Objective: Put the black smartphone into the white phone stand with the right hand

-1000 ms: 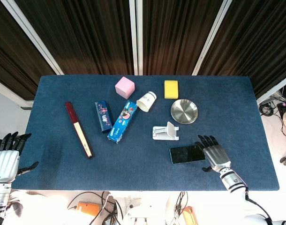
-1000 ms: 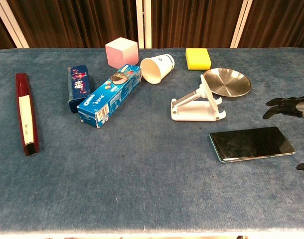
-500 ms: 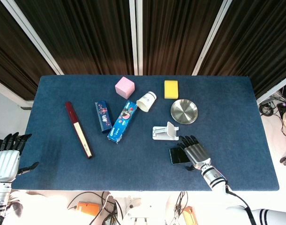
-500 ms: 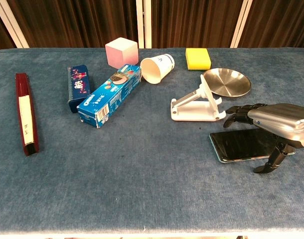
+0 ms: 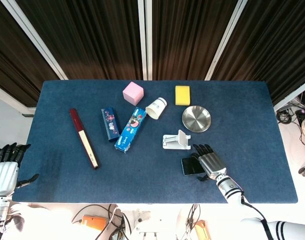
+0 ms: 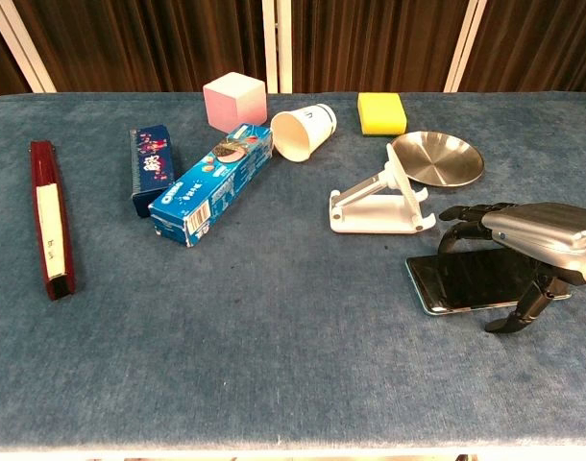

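The black smartphone (image 5: 190, 166) (image 6: 463, 283) lies flat on the blue table, just in front of the white phone stand (image 5: 175, 140) (image 6: 378, 205). My right hand (image 5: 209, 162) (image 6: 536, 233) hovers over the phone's right half. Its fingers (image 6: 463, 213) reach past the far edge, and its thumb (image 6: 516, 311) points down at the near edge. The phone's right part is hidden under the hand in the head view. I see no firm grip on it. My left hand (image 5: 4, 169) hangs off the table's lower left corner with fingers apart and nothing in it.
A steel plate (image 5: 196, 119) (image 6: 437, 158) sits right behind the stand, with a yellow sponge (image 5: 182, 95) and a tipped paper cup (image 5: 156, 108) beyond. To the left lie a pink cube (image 5: 133, 92), two blue boxes (image 5: 130, 130) (image 5: 110, 124) and a long maroon box (image 5: 83, 137).
My right hand has moved left from beside the phone to over its right half, fingers and thumb now flanking it. The phone and my left hand have barely moved.
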